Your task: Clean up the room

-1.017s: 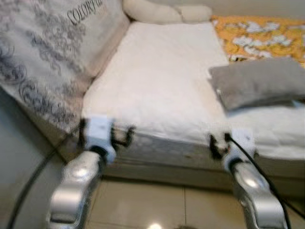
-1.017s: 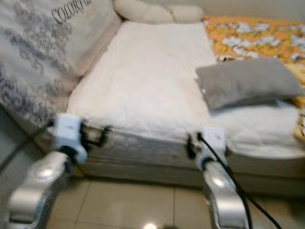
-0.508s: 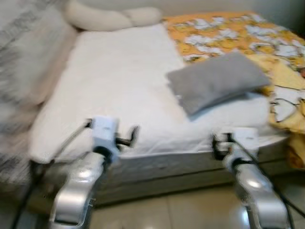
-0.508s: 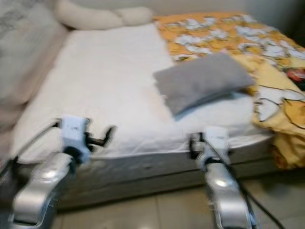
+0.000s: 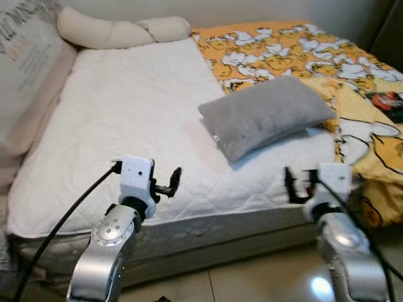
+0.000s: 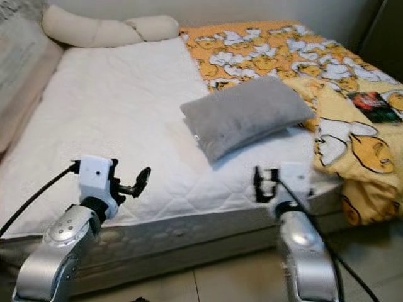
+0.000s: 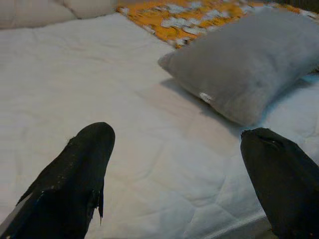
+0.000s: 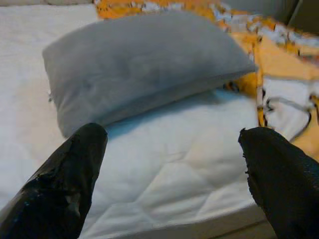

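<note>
While both arms hover at the foot edge of the bed (image 5: 126,119), nothing is held. Left gripper (image 5: 169,182) is up over the near edge of the white mattress, jaws released, wide gap with bare quilted cover between the fingers (image 7: 79,169) in the left wrist view. Right gripper (image 5: 296,184) sits near the foot corner on the robot's right, jaws also released, fingers (image 8: 65,179) spread in the right wrist view, aimed at the pillow.

Grey pillow (image 5: 264,116) lies flat on the mattress, off-centre toward the right side, long axis slanted, one end touching or overlapping the blanket. It is ahead of both grippers, apart from them, nearer the right one.

Yellow-orange cartoon blanket (image 5: 296,50) covers the right strip of the bed and spills over the right foot corner toward the floor (image 5: 264,283). A small dark item with red on it (image 6: 371,106) rests on the blanket near the right edge; can't tell what it is.

Long cream bolster (image 5: 119,31) lies across the head end of the mattress. Patterned grey-white cushion (image 5: 25,56) leans along the left side of the bed. Floor is pale tile, glare spot near the right arm.
</note>
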`<state>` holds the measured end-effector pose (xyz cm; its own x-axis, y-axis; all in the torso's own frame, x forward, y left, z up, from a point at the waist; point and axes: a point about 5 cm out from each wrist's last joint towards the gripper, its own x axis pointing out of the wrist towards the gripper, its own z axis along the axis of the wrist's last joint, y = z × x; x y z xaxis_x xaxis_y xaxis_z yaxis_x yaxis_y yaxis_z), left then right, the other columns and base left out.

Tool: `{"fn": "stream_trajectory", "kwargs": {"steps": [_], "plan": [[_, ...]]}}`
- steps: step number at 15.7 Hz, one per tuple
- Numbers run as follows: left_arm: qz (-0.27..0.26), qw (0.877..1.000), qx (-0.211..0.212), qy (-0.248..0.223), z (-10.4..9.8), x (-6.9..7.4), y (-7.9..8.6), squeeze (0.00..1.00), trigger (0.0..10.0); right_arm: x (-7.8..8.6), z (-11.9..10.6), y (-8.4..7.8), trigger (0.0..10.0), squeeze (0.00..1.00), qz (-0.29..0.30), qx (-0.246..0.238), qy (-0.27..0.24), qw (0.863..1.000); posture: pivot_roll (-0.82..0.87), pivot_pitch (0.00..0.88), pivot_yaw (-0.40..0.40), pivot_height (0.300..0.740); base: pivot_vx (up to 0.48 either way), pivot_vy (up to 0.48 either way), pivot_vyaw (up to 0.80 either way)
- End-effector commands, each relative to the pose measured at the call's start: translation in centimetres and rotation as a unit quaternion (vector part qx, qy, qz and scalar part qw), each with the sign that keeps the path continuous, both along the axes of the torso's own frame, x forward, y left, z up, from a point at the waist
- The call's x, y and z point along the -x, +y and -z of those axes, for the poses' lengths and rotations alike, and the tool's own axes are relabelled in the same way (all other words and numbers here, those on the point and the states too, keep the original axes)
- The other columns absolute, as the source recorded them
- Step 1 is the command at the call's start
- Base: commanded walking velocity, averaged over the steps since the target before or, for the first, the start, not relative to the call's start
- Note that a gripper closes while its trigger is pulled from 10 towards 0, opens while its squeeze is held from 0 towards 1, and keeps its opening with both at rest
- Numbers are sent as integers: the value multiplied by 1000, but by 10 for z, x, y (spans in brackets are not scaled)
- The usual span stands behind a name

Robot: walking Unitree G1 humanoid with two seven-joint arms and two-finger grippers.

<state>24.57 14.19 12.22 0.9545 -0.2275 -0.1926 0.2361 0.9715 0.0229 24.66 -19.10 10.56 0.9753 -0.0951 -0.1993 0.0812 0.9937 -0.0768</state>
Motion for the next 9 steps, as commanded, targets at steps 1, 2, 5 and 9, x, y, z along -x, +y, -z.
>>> {"fn": "stream_trajectory", "kwargs": {"steps": [1,2,5,9], "plan": [[-18,1000,-8,-6,-2,0,9,0,10000,-5,-5,8,10000,0,-13,22,-19,999,39,0,5,740,247,0,0],[-20,1000,-7,-7,-2,-1,9,0,10000,-6,-5,7,10000,0,-9,40,-23,999,40,0,5,740,247,0,0],[-18,1000,-4,-14,-5,-1,8,0,10000,-6,-5,7,10000,0,-10,22,-27,999,38,0,10,740,258,0,0],[-17,1000,0,-18,-7,-4,8,0,10000,-4,-7,6,10000,0,-7,13,-37,999,33,0,19,740,275,0,0]]}}
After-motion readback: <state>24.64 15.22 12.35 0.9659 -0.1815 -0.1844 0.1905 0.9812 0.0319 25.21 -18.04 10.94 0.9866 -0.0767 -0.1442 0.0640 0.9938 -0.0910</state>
